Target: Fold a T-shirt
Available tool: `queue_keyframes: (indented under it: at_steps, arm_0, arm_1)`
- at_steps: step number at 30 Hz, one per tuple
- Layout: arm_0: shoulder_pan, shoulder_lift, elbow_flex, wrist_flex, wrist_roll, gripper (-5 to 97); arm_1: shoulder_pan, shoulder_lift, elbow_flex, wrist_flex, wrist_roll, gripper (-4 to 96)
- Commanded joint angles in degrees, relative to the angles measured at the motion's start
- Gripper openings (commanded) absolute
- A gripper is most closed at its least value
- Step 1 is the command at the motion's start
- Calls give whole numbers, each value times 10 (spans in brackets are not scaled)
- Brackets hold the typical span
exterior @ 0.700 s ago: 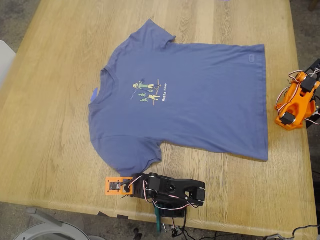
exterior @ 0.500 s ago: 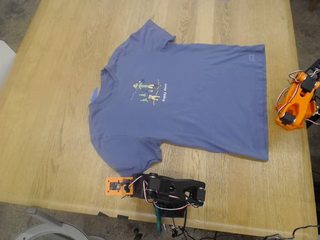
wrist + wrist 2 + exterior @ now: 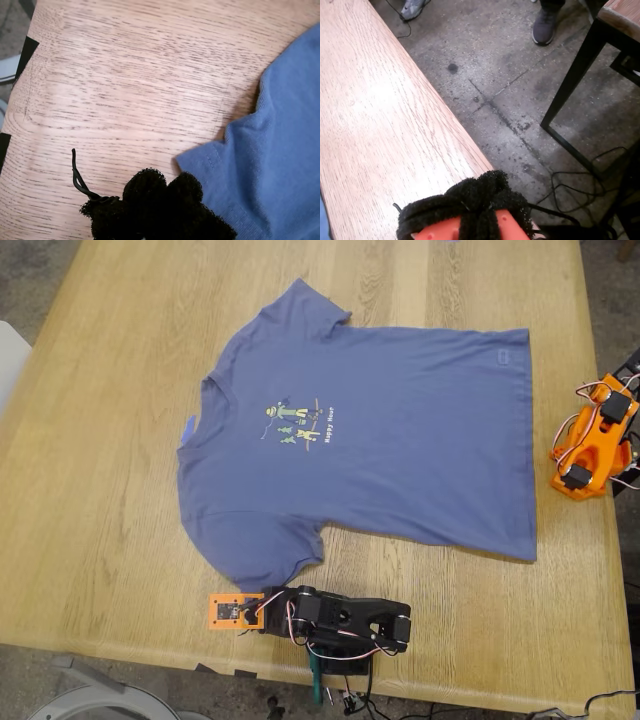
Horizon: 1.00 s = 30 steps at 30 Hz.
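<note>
Hovering low over bare wood, my first gripper (image 3: 160,210) shows only as a clump of black padded fingertips, pressed together with nothing between them as far as the first wrist view lets me judge, and the corner of a sleeve hem lies just beside those tips, not yet touched. From there the T-shirt (image 3: 390,440) spreads away across the wooden table (image 3: 100,490), lying flat and face up, its long axis running from the collar at the exterior view's left to the bottom hem at the exterior view's right, with the small chest graphic (image 3: 298,424) near the collar end. The black arm (image 3: 340,620) at the table's near edge in the exterior view matches this sleeve, so I take it as the first arm and the nearer one for a sleeve fold. My second gripper (image 3: 470,212) looks along the table's edge toward the floor, no cloth near it; its padded tips look closed and empty. The orange arm (image 3: 592,440) sits apart from the hem. Count: one shirt, two sleeves, two arms.
</note>
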<state>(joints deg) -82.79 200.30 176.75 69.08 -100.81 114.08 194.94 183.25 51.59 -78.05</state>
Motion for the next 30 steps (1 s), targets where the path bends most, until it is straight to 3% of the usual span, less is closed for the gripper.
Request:
queue_keyframes:
  at_steps: [1, 11, 14, 18, 21, 23, 27, 30]
  arm_0:
    - [0, 67, -11, -17, 2, 2]
    - [-17, 67, -13, -62, 9, 37]
    - [-18, 67, -25, -70, 12, 111]
    - [-9, 67, -42, -81, 31, 233]
    - [4, 67, -52, -97, 23, 474]
    - [11, 67, -53, -112, 27, 567]
    - [31, 67, -70, -112, 45, 636]
    - [68, 66, -95, -112, 29, 671]
  arm_1:
    - [11, 4, 40, -4, -9, 2]
    - [19, 4, 40, -31, -7, 36]
    - [21, 4, 40, -47, -3, 87]
    - [11, 4, 35, -83, 11, 251]
    - [-12, 4, 21, -97, 18, 333]
    - [-25, 4, 10, -112, 18, 369]
    - [-50, 3, -35, -79, 19, 454]
    - [-75, 3, -63, -90, 22, 480]
